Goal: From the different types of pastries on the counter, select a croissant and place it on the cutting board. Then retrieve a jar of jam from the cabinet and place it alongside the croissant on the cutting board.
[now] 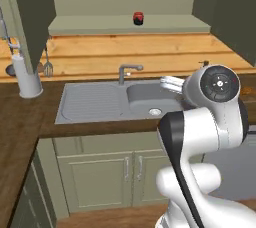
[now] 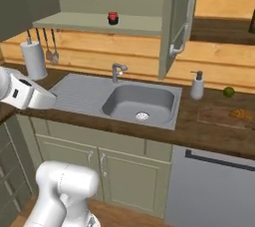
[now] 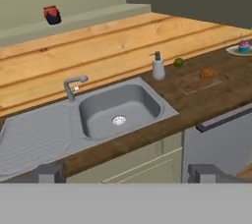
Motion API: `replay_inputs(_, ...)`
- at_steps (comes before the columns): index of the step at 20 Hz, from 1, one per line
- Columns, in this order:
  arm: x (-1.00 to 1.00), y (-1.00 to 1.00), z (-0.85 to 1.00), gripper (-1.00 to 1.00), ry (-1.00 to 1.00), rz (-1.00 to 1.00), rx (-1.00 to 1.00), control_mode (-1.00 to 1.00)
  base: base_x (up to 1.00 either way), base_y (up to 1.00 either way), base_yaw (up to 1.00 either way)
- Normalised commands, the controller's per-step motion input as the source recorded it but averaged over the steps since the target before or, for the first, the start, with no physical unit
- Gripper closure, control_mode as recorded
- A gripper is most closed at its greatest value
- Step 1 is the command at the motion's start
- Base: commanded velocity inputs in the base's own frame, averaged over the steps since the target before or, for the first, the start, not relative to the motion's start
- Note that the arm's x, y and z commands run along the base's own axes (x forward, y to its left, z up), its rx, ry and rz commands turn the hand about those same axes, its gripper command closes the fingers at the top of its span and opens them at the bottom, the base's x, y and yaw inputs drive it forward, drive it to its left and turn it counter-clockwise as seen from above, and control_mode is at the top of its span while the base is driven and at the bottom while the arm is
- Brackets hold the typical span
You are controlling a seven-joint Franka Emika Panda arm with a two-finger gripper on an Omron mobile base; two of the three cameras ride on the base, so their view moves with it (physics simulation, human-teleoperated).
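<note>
Our white arm rises from the lower right of the left base view, elbow bent, its round dark-capped joint held high. Our gripper points forward and slightly down, its two dark fingertips spread wide apart, holding nothing.

The desk is dark brown wood-grain, its sink plain steel grey. At two o'clock from the sink the cutting board is mottled brown, carrying the golden-orange croissant. The jar of jam is dark with a red lid. A cupcake shows pink topping in a blue case.
</note>
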Motion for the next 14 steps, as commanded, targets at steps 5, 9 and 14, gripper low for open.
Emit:
replay_inputs(5,0.0,0.0,0.0,-1.0,0.0,0.0,0.0,1.0,0.97,-0.12,0.08)
replay_inputs(9,0.0,0.0,0.0,-1.0,0.0,0.0,0.0,1.0,0.79,0.0,0.04)
replay_inputs(14,0.0,0.0,0.0,-1.0,0.0,0.0,0.0,1.0,0.12,0.02,0.03)
